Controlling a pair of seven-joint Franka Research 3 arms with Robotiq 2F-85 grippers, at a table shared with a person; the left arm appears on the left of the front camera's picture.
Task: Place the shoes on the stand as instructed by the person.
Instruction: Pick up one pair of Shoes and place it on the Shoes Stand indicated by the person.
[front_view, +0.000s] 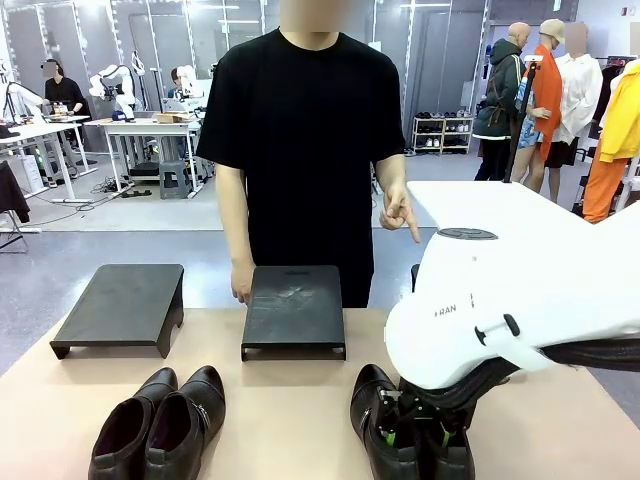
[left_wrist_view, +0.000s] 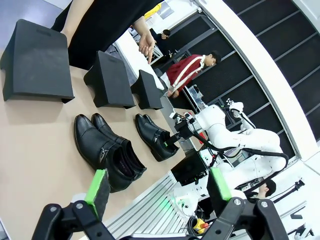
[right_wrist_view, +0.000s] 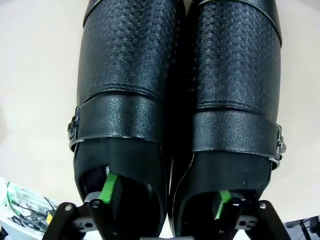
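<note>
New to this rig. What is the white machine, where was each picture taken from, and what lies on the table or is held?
Two white robot arms share a table with a person. The front picture looks across the table from between the arms; the other two come from a camera on each wrist, looking along that gripper's fingers. On the table lie three black stands and two pairs of black shoes: a left pair and a right pair. The right gripper has one finger inside each shoe of the right pair, jaws apart, not yet pinching. The left gripper hangs open, holding nothing. The person's hand points downward.
</note>
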